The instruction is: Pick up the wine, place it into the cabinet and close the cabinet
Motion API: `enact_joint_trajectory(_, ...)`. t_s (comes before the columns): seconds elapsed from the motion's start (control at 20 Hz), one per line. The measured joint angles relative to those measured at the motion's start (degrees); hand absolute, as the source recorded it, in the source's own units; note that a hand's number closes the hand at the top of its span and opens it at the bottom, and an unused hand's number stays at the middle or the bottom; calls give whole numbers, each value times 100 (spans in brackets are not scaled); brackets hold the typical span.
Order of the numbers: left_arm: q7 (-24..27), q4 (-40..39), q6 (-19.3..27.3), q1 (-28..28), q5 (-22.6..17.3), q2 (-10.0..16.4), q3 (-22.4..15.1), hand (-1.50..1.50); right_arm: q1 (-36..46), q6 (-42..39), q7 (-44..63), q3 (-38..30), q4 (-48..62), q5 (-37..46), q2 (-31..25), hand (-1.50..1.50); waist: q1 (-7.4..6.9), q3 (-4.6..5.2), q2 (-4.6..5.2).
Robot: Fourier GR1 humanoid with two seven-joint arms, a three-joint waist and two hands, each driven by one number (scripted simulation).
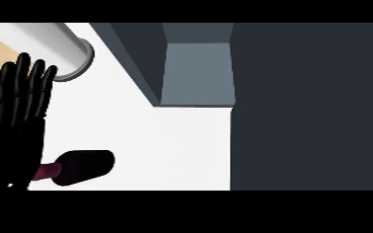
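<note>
The wine bottle (84, 167) shows at the lower left on the white counter (175, 143), a dark body with a maroon neck pointing left. My left hand (23, 103) stands at the left edge, open with its fingers straight up, and it hides the tip of the bottle's neck. Nothing is held in it. The dark grey cabinet (138, 54) stands at the back, and its open compartment (198, 71) shows a lighter grey inside. A large dark panel (302, 106), probably the cabinet's door, fills the right side. My right hand is out of view.
A pale grey cylinder (62, 44) with a ringed end lies at the top left, just behind my left hand's fingertips. White counter stretches between the bottle and the cabinet.
</note>
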State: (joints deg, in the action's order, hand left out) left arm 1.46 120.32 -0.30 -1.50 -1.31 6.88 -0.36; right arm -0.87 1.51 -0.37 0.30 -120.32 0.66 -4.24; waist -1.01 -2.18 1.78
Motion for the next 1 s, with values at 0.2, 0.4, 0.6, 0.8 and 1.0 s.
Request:
enact_joint_trajectory(0.2, 308, 411, -298, 826, -213, 116, 136, -150, -291, -85, -14, 20, -177, -99, 10, -150, 14, 140, -130)
enact_joint_trajectory(0.4, 648, 777, -692, 1926, -919, 9, 271, -150, -618, -407, 205, 267, -595, -278, -124, -150, -54, 200, -203)
enact_joint_trajectory(0.6, 622, 1188, -1050, 2819, -1764, -55, 442, -150, -754, -672, 803, 541, -1187, -559, -290, -150, -44, 218, -220)
enact_joint_trajectory(0.8, 558, 1500, -1345, 3553, -2091, -60, 645, -150, -780, -723, 1484, 543, -1833, -859, -443, -150, -10, 221, -217)
enact_joint_trajectory(1.0, 487, 1541, -1462, 3875, -2142, -119, 750, -150, -357, -603, 2047, 484, -1952, -904, -541, -150, 6, 221, -208)
